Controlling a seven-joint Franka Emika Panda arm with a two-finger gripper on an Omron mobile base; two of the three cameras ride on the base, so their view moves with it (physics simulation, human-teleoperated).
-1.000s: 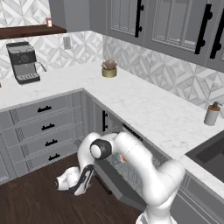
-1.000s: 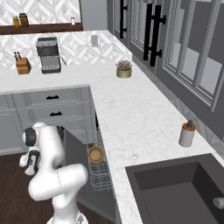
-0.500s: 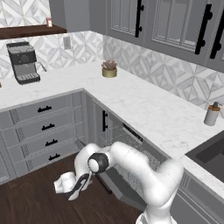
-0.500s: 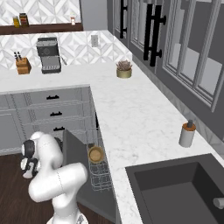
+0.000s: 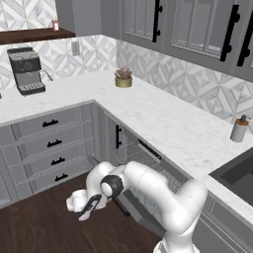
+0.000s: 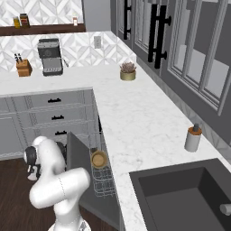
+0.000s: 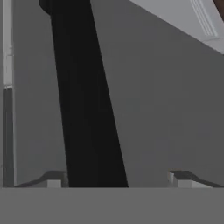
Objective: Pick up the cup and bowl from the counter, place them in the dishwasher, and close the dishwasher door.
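The dishwasher door [image 6: 80,155] stands partly raised, its grey outer face [image 7: 166,100] close in front of the hand. Its black bar handle [image 7: 85,105] runs between my fingertips [image 7: 53,180]. My gripper [image 7: 116,179] is open around the handle, low by the floor at the door's outer side [image 5: 85,209]. The wooden bowl [image 6: 98,159] sits in the dishwasher's wire rack [image 6: 103,180]. The rack [image 5: 132,153] also shows under the counter [image 5: 163,118]. The cup is hidden.
A potted plant [image 5: 123,78] and a coffee machine [image 5: 27,70] stand at the back of the counter. A soap dispenser [image 6: 193,137] stands beside the dark sink [image 6: 180,194]. Grey drawers [image 5: 52,146] line the left, above dark wood floor [image 5: 39,227].
The door has swung further up towards shut. My hand has dropped lower and moved against the door's outer face, and the fingers have narrowed a little.
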